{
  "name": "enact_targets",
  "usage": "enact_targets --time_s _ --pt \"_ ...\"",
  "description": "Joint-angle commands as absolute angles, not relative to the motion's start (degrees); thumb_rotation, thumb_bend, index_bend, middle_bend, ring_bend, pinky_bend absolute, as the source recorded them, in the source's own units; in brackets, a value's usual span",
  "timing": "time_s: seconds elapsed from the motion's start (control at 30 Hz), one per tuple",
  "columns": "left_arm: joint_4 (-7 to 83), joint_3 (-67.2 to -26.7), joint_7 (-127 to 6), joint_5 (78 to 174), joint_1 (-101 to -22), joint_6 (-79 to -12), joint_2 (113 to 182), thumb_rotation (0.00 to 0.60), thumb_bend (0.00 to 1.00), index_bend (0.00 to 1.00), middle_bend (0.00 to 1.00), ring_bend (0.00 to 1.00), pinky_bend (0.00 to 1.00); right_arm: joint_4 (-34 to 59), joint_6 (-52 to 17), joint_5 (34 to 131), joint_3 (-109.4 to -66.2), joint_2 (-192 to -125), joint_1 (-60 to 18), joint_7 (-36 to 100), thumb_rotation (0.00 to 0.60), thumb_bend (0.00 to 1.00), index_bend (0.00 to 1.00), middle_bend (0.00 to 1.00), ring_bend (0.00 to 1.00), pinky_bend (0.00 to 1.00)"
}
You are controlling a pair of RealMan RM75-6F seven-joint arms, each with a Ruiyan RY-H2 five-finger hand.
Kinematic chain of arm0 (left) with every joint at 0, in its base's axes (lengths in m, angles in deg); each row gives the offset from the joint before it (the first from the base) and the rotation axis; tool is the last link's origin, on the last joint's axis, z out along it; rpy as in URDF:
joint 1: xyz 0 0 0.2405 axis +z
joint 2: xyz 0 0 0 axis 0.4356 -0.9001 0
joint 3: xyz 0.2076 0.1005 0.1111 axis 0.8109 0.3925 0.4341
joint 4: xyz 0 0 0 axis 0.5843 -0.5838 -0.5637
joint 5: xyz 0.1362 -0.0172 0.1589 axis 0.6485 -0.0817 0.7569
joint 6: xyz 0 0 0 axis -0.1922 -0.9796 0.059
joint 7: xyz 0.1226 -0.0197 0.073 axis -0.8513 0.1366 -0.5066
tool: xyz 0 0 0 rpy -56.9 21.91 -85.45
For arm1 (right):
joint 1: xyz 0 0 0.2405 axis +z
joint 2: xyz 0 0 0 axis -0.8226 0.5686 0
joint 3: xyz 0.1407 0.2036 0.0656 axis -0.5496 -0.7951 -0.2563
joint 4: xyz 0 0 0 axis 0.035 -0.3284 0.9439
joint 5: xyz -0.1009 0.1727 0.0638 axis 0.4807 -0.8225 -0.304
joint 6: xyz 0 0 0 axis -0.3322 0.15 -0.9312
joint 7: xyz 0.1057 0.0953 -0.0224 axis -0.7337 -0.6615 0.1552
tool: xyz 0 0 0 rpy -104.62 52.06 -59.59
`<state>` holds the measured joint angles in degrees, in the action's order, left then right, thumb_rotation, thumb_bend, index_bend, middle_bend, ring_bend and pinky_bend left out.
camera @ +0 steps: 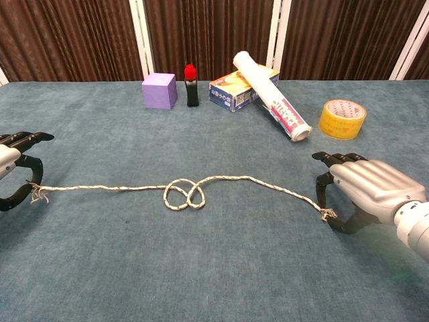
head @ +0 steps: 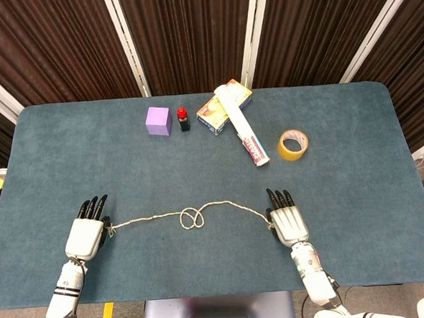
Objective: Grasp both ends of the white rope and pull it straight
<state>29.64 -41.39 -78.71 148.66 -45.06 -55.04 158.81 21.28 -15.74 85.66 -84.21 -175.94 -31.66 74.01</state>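
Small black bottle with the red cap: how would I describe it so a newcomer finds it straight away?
Look along the far edge of the blue-green table, where a row of items sits. The bottle stands upright between the purple cube and the printed box. It is the only dark, narrow item there, topped with a red cap.

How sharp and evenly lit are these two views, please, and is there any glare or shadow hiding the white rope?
Head view: sharp, flat even light, no glare; the white rope reads clearly on the table. Chest view: also sharp, soft shadows under the right hand and left hand; wide-angle stretch enlarges the hands at the edges.
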Motion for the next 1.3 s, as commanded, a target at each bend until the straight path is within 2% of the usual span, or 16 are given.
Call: enact_targets --time_s 0.03,0.67,0.93,1.3 --pt "29.72 -41.41 -78.71 148.63 -45.07 -55.07 158.74 0.600 0.53 0.61 0.04 0.00 0.14 21.08 -15.81 85.48 -84.10 -176.18 -31.39 74.17 0.600 0.39 0.61 0.08 0.00 0.00" --pt "29.57 -41.56 -78.09 148.29 -45.13 -55.11 158.29 0.600 0.54 0.61 0.04 0.00 0.14 17.86 -15.38 84.24 -84.50 -178.00 -29.88 74.02 0.600 0.54 0.74 0.18 0.00 0.00" --pt "29.65 -41.73 -78.22 148.24 -45.11 -55.49 158.09 0.600 0.53 0.61 0.04 0.00 0.14 16.77 -15.13 84.21 -85.22 -178.06 -29.48 72.28 0.600 0.65 0.80 0.21 0.00 0.00" --pt "29.58 -42.44 -78.32 147.90 -45.16 -56.17 157.71 0.600 0.54 0.61 0.04 0.00 0.14 18.94 -13.72 84.66 -86.20 -174.52 -29.81 70.60 0.600 0.68 0.83 0.23 0.00 0.00"
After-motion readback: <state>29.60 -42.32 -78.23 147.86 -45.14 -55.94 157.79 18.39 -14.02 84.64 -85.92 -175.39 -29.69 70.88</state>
